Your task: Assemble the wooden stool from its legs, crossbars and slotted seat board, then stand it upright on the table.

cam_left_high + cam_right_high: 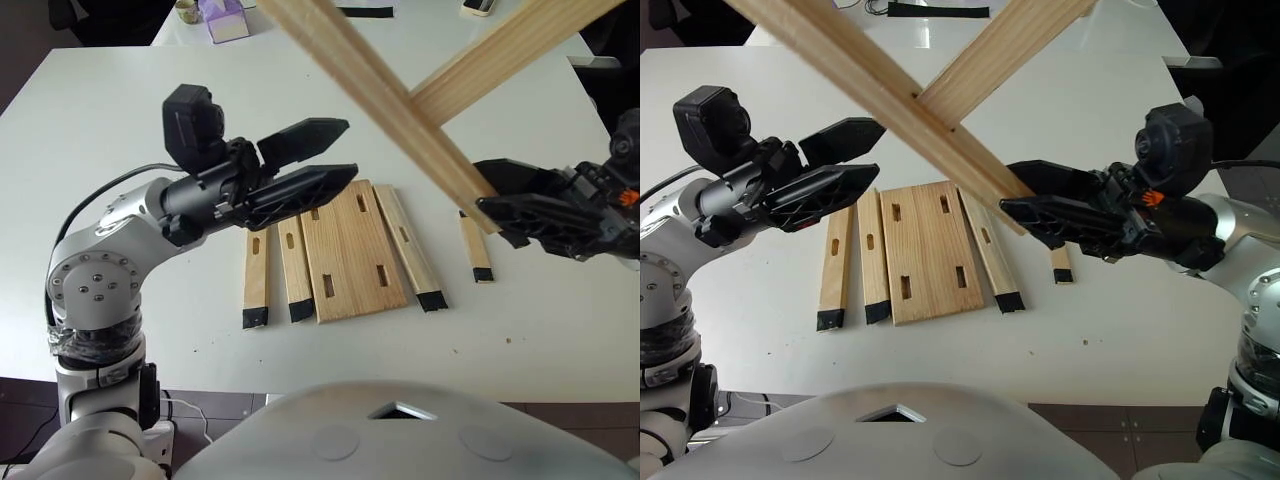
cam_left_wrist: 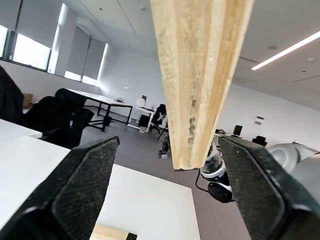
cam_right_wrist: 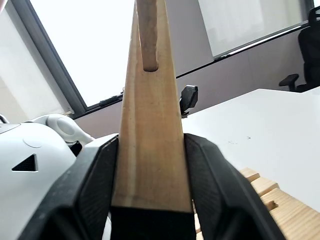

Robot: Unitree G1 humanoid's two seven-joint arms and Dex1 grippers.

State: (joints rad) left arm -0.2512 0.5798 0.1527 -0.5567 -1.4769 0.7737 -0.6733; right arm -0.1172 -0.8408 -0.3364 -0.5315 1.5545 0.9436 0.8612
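Two long wooden legs meet in a T in the air over the table. My right gripper point(image 1: 1012, 190) is shut on the lower end of one leg point(image 1: 400, 95). The other leg point(image 1: 520, 45) ends against its side, as the right wrist view shows point(image 3: 147, 35). My left gripper point(image 1: 348, 148) hangs open just left of the joint, its fingers point(image 2: 85, 190) apart from the leg end point(image 2: 200, 75). The slotted seat board point(image 1: 350, 250) lies flat on the table. Black-tipped crossbars point(image 1: 257, 275) point(image 1: 410, 245) lie on both sides of it.
A short black-tipped stick point(image 1: 475, 248) lies right of the board, under my right gripper. At the white table's point(image 1: 90, 130) far edge stand a purple box point(image 1: 225, 20) and a cup point(image 1: 185, 10); a black strip point(image 1: 365, 12) lies there too.
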